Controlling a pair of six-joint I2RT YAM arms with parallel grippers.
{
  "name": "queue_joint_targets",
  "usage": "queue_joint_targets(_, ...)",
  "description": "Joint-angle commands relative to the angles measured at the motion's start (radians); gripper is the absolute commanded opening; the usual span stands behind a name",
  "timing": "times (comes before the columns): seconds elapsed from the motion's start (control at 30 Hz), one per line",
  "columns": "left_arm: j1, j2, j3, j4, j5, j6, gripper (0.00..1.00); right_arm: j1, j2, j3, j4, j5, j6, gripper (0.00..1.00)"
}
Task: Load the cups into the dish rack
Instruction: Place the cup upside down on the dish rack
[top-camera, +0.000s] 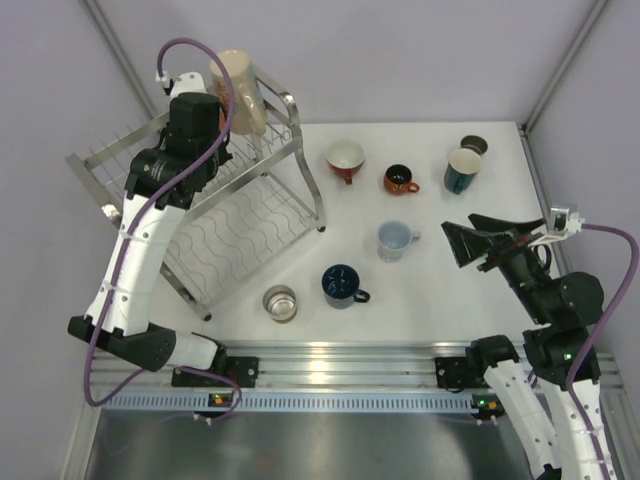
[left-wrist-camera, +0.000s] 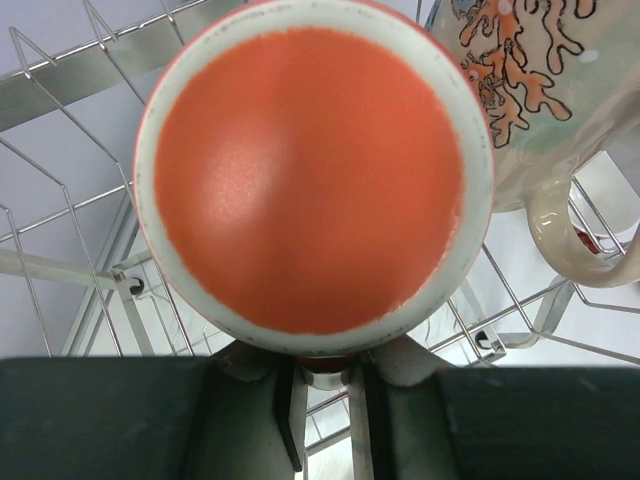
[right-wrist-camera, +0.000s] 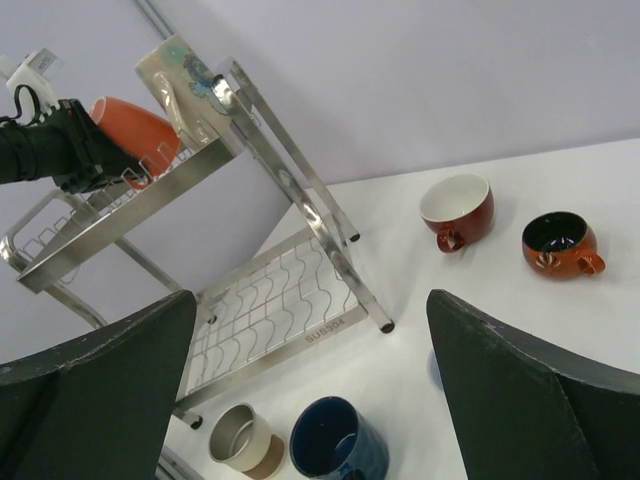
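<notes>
My left gripper (left-wrist-camera: 325, 378) is shut on an orange cup (left-wrist-camera: 312, 165), held bottom-up over the upper tier of the dish rack (left-wrist-camera: 62, 72). In the top view the left wrist hides this cup. A tall beige mug (top-camera: 238, 90) with a coral pattern stands on the upper tier right beside it (left-wrist-camera: 535, 95). The right wrist view shows the orange cup (right-wrist-camera: 135, 128) in the left gripper (right-wrist-camera: 85, 150). My right gripper (top-camera: 456, 245) is open and empty above the table's right side. A navy cup (top-camera: 342, 285) and a pale blue cup (top-camera: 396, 240) stand on the table.
A red cup with white inside (top-camera: 345, 158), a small brown cup (top-camera: 400, 180) and a dark teal cup (top-camera: 462, 170) stand at the back. A tan-banded metallic cup (top-camera: 280, 303) stands near the rack's front corner. The rack's lower tier (top-camera: 250, 230) holds nothing.
</notes>
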Motion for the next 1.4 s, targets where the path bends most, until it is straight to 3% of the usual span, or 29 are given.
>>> queue_joint_targets(0.0,0.002,-0.047,0.010,0.071,-0.010,-0.007,0.23,0.016,0.011,0.057,-0.012,0.015,-0.026,0.99)
queue_joint_targets(0.03,0.002,-0.047,0.010,0.071,-0.005,-0.006,0.29,0.016,0.011,0.060,-0.015,0.015,-0.027,1.00)
queue_joint_targets(0.27,0.002,-0.052,0.030,0.071,0.016,-0.003,0.36,0.015,0.026,0.067,-0.020,0.017,-0.030,0.99)
queue_joint_targets(0.97,0.000,-0.058,0.088,0.090,0.237,0.020,0.37,0.016,0.041,0.055,-0.020,0.011,-0.023,1.00)
queue_joint_targets(1.13,0.002,-0.078,0.085,0.152,0.418,0.062,0.38,0.016,0.052,0.066,-0.044,0.018,-0.020,0.99)
queue_joint_targets(1.37,0.002,-0.069,0.127,0.277,0.718,0.109,0.52,0.016,0.078,0.084,-0.093,0.057,-0.007,0.99)
